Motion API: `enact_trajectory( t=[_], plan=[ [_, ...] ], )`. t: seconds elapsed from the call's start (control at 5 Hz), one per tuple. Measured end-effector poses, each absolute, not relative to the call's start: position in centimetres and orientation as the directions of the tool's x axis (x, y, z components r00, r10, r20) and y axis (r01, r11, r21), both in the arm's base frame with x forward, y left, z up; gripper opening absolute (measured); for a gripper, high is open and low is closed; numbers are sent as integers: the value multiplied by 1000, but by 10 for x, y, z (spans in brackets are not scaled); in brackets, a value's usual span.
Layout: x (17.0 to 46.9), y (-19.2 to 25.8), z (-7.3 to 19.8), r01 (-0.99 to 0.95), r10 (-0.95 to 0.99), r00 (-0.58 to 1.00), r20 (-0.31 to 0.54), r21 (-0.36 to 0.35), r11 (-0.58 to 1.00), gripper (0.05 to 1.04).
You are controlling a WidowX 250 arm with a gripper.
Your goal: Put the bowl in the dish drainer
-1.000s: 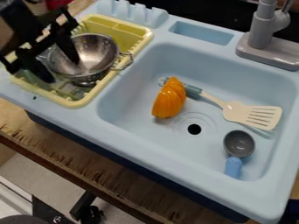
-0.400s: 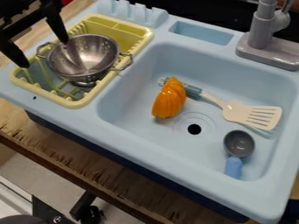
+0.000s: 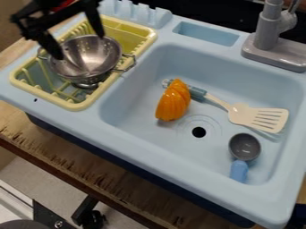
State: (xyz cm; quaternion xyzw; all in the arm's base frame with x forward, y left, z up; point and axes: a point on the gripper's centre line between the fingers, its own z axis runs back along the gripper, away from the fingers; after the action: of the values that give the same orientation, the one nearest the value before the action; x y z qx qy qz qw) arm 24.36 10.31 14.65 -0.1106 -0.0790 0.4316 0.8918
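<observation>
The metal bowl (image 3: 95, 54) is in the dish drainer (image 3: 76, 106), mouth up and leaning a little, with its foot (image 3: 86, 85) low among the prongs toward the near side. Its left handle (image 3: 39, 53) is over the rack, and its right handle (image 3: 134, 60) reaches across the drainer's right rim toward the sink (image 3: 140, 105).

Above the bowl, at the far left, the black gripper (image 3: 79, 45) hangs with its 2 fingers spread wide and nothing clasped between them. They overlap the bowl in the view; whether either 1 touches it, I cannot tell.

The placing looks all but done, and what remains is a clean retreat. Best to lift straight up first, keeping the fingers wide until both tips clear the rim and the left handle, and only then swing aside. A sideways start could catch a handle and tip the bowl or drag it toward the sink. If it rocks, 1 light push down on the rim should seat the foot better.

Right of the drainer, the orange toy (image 3: 173, 102), spatula (image 3: 256, 118) and scoop (image 3: 244, 147) lie in the sink, well apart from this work; leave all 3 alone.
</observation>
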Motion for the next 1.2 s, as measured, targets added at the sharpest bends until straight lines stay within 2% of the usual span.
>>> enact_trajectory(
  t=[0.2,0.6,0.8,1.2],
  plan=[
    [258,89,145,-715,739,661,131,-188,673,997],
    [277,60,146,-599,599,758,257,-89,796,997],
    [284,39,145,-470,480,837,262,-102,877,997],
    [289,-21,127,-234,278,912,301,-174,956,997]
  ],
)
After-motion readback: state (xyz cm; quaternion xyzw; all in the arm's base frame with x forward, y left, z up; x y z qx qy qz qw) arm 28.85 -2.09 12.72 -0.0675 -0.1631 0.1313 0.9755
